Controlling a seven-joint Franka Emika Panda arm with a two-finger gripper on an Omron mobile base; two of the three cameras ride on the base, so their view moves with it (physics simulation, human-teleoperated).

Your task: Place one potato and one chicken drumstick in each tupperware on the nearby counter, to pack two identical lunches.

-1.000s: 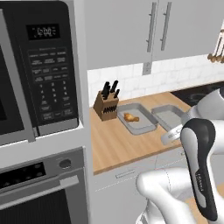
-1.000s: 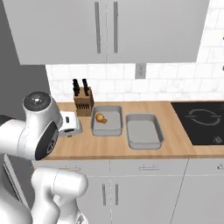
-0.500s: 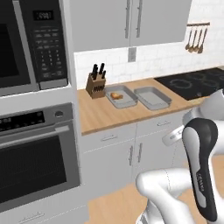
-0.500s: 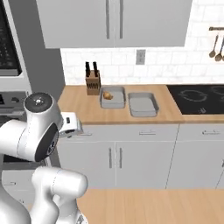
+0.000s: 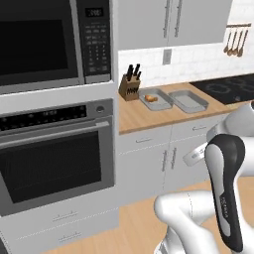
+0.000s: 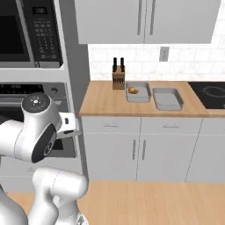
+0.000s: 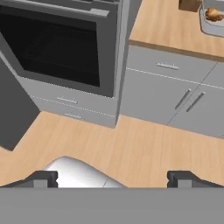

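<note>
Roughly a quarter packed: on the counter [image 6: 105, 102], the tupperware nearest the knife block [image 6: 117, 80] holds only a drumstick [image 5: 153, 98]; the second tupperware [image 6: 167, 98] appears empty. Gripper [image 7: 112, 178], well back from the counter, gapes wide, holding nothing

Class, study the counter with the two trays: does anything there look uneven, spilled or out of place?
Nothing is spilled or askew. The two trays sit side by side; the left tray holds food beside the knife block, while the right tray looks empty, so the lunches are uneven.
</note>
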